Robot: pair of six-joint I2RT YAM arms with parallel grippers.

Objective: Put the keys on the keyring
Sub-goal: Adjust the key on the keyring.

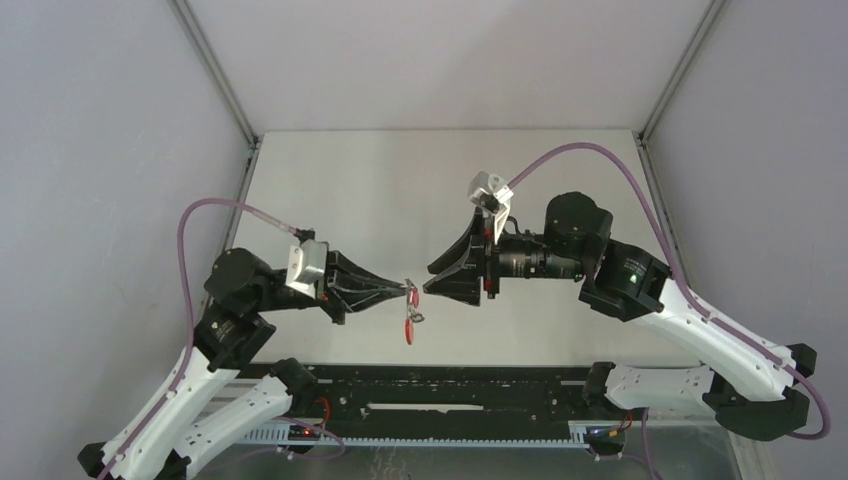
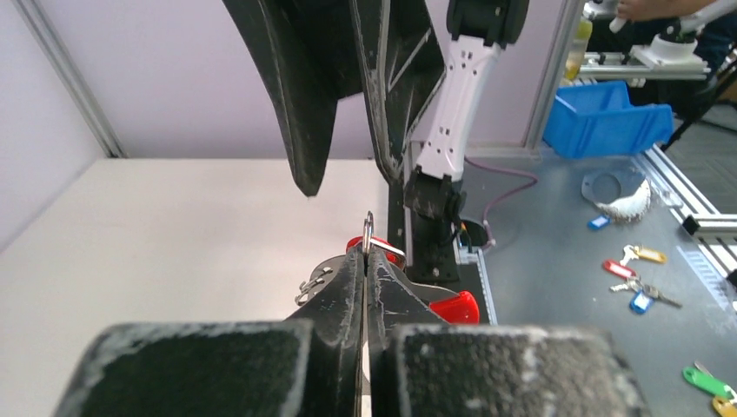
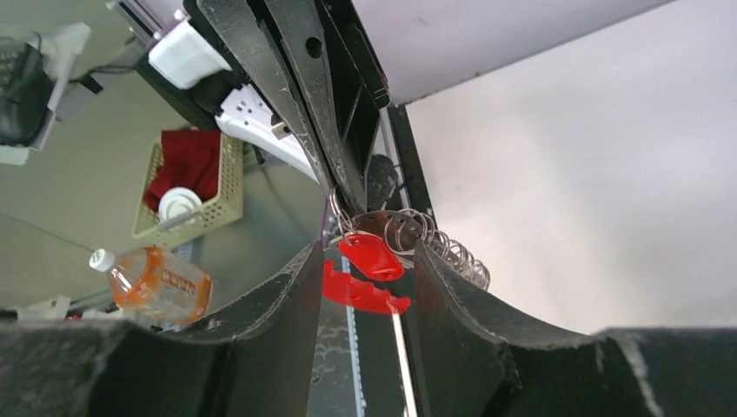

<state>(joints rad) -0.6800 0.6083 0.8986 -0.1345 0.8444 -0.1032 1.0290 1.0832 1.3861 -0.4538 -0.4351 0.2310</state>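
Note:
My left gripper point(image 1: 408, 290) point(image 2: 367, 257) is shut on the keyring point(image 2: 368, 233), a thin metal ring standing edge-on between its fingertips above the table. Bright red plastic pieces hang from the ring. The keys point(image 1: 419, 318) point(image 2: 313, 285) show as a tiny silvery bunch beside the red pieces, and their fine chain of small loops point(image 3: 452, 250) trails off to one side. My right gripper point(image 1: 435, 275) point(image 3: 368, 252) faces the left one at close range. It is open, its fingers on either side of the red pieces without touching them.
A black rail point(image 1: 450, 385) runs along the near table edge. Off the table lie a blue bin point(image 2: 608, 117), loose coloured-tag keys point(image 2: 634, 278), a green basket point(image 3: 187, 187) and an orange bottle point(image 3: 156, 282). Grey walls close in the table on three sides.

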